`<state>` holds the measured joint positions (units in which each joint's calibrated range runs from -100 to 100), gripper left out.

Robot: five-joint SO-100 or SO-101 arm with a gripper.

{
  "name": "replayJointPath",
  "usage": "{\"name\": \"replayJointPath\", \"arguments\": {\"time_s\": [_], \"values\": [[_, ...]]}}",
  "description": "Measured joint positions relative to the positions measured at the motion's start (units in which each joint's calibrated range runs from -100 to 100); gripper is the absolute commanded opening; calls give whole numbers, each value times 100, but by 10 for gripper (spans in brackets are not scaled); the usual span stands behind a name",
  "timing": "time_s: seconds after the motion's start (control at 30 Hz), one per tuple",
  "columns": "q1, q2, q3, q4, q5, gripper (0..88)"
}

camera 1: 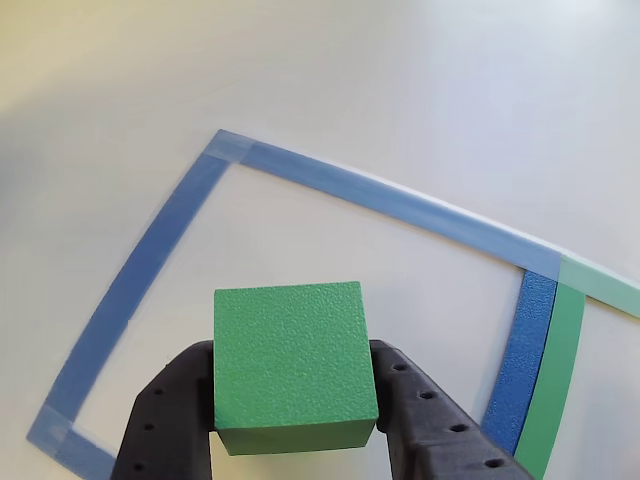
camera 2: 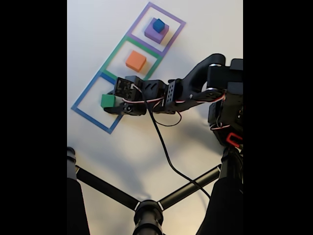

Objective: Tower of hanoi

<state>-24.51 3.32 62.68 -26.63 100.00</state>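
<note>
Gripper (camera 1: 296,400) clamps green cube (camera 1: 293,365) – over blue tape sq (camera 1: 140,265).

A green cube (camera 1: 292,362) is showing a pebbled matte texture between black gripper (camera 1: 296,420) fingers, on a pale grey-white table (camera 1: 420,80). In the fixed view, an orange block (camera 2: 136,61) is sitting at 7 o'clock of a dark blue cube (camera 2: 158,25) on a purple slab (camera 2: 153,35). Blue (camera 2: 84,96), green (camera 2: 115,52) and purple (camera 2: 170,14) tape squares are framing them.
</note>
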Motion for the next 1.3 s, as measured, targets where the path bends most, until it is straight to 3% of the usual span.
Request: {"name": "replayJointPath", "arguments": {"time_s": [0.37,0.93,1.1,1.3], "values": [[210,-1984,-1539,4051,0,72],[1977,-3934,-4858,10423,0,74],[2466,-4414,-5709,11738,0,75],[3015,-4784,-5933,12193,0,76]]}}
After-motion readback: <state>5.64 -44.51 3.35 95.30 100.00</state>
